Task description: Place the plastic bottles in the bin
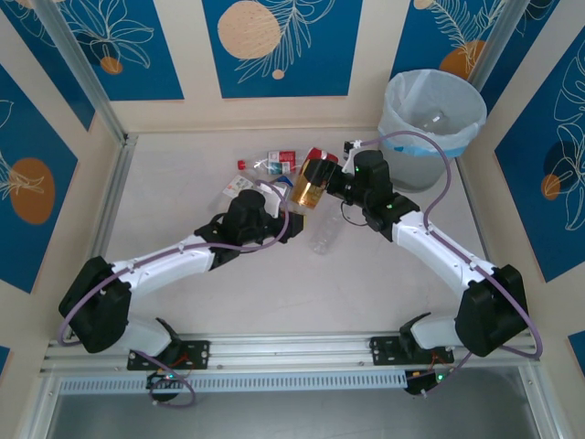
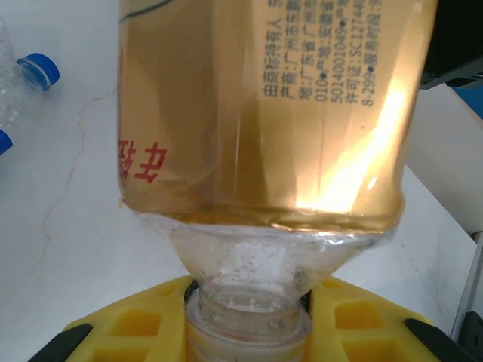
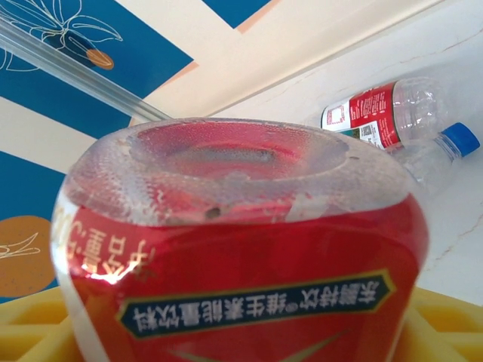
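Note:
An amber-tinted plastic bottle [image 1: 309, 186] with a red-labelled base end hangs above the table between both arms. My left gripper [image 1: 291, 218] is shut on its clear neck [image 2: 249, 302], at the uncapped mouth, yellow fingers [image 2: 136, 324] on either side. My right gripper [image 1: 331, 181] has the bottle's base end [image 3: 241, 249] between its yellow pads [image 3: 30, 328], which are closing on it. The grey bin [image 1: 395, 123] with its pale liner stands at the back right, a clear bottle [image 1: 437, 119] inside it.
More bottles lie on the table: a red-labelled one [image 1: 279, 162] [image 3: 377, 113], a blue-capped one [image 3: 441, 151], a clear one [image 1: 324, 233] and another blue-capped one [image 2: 34, 72]. The left arm hides part of a label [image 1: 239, 186]. Aluminium frame rails edge the table.

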Action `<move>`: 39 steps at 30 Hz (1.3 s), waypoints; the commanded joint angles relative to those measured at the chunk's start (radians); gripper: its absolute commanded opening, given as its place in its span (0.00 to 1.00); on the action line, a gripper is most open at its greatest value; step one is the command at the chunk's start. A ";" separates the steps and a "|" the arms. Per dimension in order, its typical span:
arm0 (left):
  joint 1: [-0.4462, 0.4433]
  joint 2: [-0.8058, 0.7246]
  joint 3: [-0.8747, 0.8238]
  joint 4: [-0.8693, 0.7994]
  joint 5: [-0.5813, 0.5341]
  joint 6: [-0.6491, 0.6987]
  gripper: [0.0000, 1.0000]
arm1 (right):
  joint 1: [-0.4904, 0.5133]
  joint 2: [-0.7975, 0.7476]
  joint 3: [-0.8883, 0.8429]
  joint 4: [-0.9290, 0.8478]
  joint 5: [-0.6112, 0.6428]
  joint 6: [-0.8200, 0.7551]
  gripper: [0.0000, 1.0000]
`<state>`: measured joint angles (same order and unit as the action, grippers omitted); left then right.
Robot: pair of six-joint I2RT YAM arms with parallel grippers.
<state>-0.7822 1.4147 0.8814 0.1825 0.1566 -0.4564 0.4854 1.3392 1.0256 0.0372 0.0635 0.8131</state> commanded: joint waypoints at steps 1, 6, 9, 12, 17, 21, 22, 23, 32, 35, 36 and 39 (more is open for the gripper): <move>-0.014 -0.032 0.009 -0.005 -0.015 0.051 0.00 | 0.007 -0.006 0.011 -0.005 0.011 -0.041 0.68; -0.015 -0.041 0.010 -0.012 -0.022 0.055 0.00 | 0.007 -0.008 0.005 -0.010 0.015 -0.052 0.61; -0.014 -0.046 0.008 -0.015 -0.027 0.055 0.00 | 0.004 -0.012 0.001 -0.017 0.019 -0.055 0.61; -0.014 -0.049 0.010 -0.015 -0.027 0.049 0.10 | 0.002 -0.023 -0.008 -0.009 0.014 -0.055 0.60; -0.014 -0.054 0.011 -0.002 -0.015 0.042 0.20 | -0.010 -0.055 -0.034 0.017 0.015 -0.047 0.59; -0.014 -0.054 0.011 0.009 -0.001 0.038 0.34 | -0.020 -0.070 -0.042 0.023 0.007 -0.049 0.58; -0.013 -0.052 0.010 0.020 0.020 0.038 0.41 | -0.023 -0.073 -0.042 0.020 0.006 -0.052 0.58; -0.014 -0.051 0.009 0.033 0.043 0.038 0.46 | -0.025 -0.075 -0.042 0.017 0.005 -0.054 0.58; -0.012 -0.052 0.005 0.057 0.081 0.035 0.73 | -0.040 -0.090 -0.054 0.023 -0.011 -0.043 0.57; -0.013 -0.058 -0.005 0.077 0.084 0.027 0.83 | -0.043 -0.096 -0.057 0.022 -0.013 -0.042 0.58; -0.013 -0.062 -0.008 0.082 0.083 0.025 0.85 | -0.044 -0.098 -0.058 0.022 -0.014 -0.041 0.57; -0.013 -0.069 -0.014 0.091 0.083 0.023 0.91 | -0.047 -0.103 -0.061 0.024 -0.016 -0.042 0.57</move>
<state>-0.7906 1.3808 0.8810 0.2245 0.2176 -0.4377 0.4446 1.2709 0.9787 0.0517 0.0494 0.7872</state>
